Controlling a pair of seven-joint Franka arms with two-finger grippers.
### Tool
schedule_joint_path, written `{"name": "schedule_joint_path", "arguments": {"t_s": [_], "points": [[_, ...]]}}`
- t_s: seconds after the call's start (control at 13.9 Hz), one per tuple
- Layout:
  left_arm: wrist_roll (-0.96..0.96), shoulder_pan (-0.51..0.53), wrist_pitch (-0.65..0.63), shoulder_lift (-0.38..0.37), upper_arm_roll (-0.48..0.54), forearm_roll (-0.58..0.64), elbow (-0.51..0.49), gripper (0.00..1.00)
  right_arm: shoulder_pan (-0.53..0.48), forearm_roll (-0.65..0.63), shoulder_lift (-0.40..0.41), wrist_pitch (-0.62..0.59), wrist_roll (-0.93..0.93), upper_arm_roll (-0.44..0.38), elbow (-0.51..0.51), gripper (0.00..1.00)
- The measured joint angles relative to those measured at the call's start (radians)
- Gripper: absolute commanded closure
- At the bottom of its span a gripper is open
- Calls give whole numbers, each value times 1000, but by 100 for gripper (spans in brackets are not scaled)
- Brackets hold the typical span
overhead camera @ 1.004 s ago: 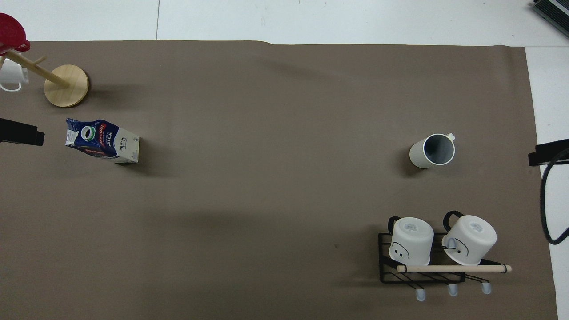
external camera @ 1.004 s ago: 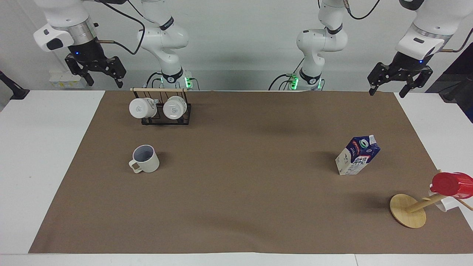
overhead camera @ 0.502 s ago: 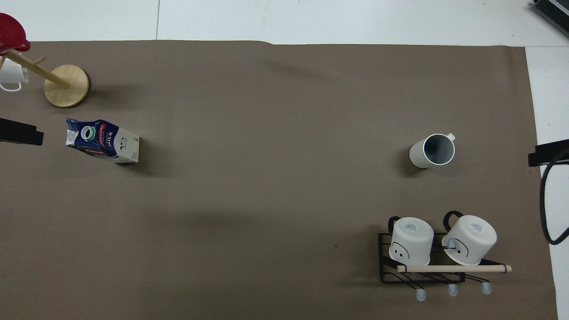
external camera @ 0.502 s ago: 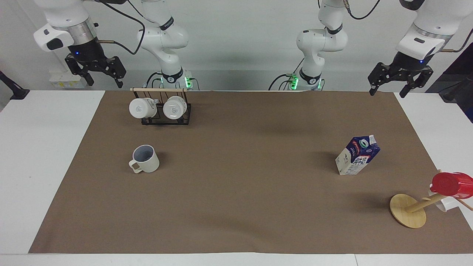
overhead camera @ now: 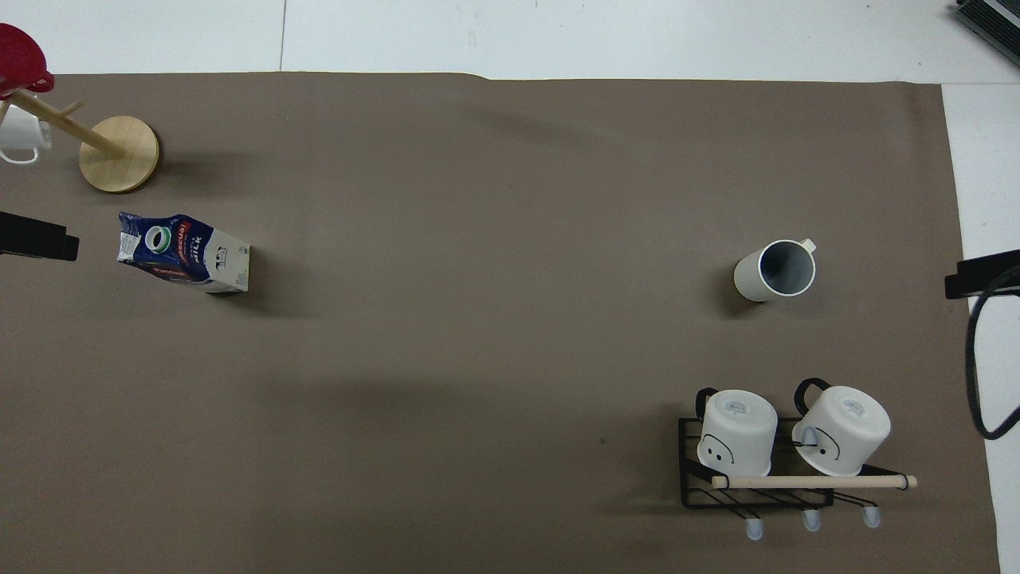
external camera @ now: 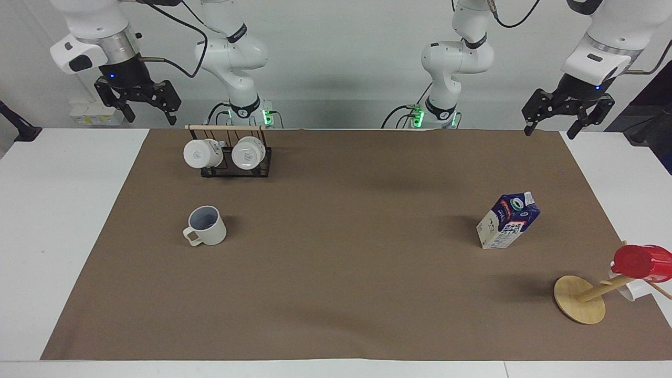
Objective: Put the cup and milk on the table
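Observation:
The cup (external camera: 207, 227), cream-white with a grey-lavender inside, stands upright on the brown paper of the table (external camera: 52, 220) toward the right arm's end. It also shows in the overhead view (overhead camera: 774, 271). The milk (external camera: 508, 220), a blue and white carton, stands upright on the paper toward the left arm's end, and shows in the overhead view too (overhead camera: 183, 251). My right gripper (external camera: 149, 118) is open and empty, high up near the cup's end of the paper. My left gripper (external camera: 549, 131) is open and empty, high up near the milk's end of the paper. Both are well apart from the cup and the milk.
A black wire rack (external camera: 262, 168) holding two bright white mugs stands nearer to the robots than the cup. A wooden mug tree (external camera: 580, 299) with a red cup (external camera: 640, 261) and a white mug stands farther from the robots than the milk.
My right gripper has shifted very slightly. The cup, the milk and the left gripper have not moved.

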Motion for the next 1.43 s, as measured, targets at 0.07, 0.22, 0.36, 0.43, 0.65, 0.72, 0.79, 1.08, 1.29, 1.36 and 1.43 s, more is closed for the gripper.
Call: {"name": "schedule_joint_path", "arguments": {"t_s": [0.07,0.22,0.36,0.43,0.65,0.72,0.79,1.08,1.29,1.36,1.43], "points": [[0,0,0,0,0,0,0,0,0,0,0,0,0,0,0,0],[1,0,0,0,-1,0,0,0,0,0,0,0,0,0,0,0],[1,0,0,0,-1,0,0,0,1,0,-1,2,0,2,-1,0],[1,0,0,0,-1,0,0,0,1,0,-1,6,0,3,-6,0],[1,0,0,0,-1,0,0,0,14,0,0,76,0,5,-56,0],[1,0,0,0,-1,0,0,0,28,0,1,119,1,6,-87,0],[1,0,0,0,-1,0,0,0,41,0,3,172,6,7,-127,0],[1,0,3,0,-1,0,0,0,72,0,58,379,23,8,-274,0],[1,0,21,0,-1,0,0,0,98,0,149,526,42,9,-328,0],[1,0,22,0,-1,0,0,0,109,0,174,569,51,9,-341,0],[1,0,23,0,-1,0,0,0,118,0,195,605,59,9,-352,0]]}}
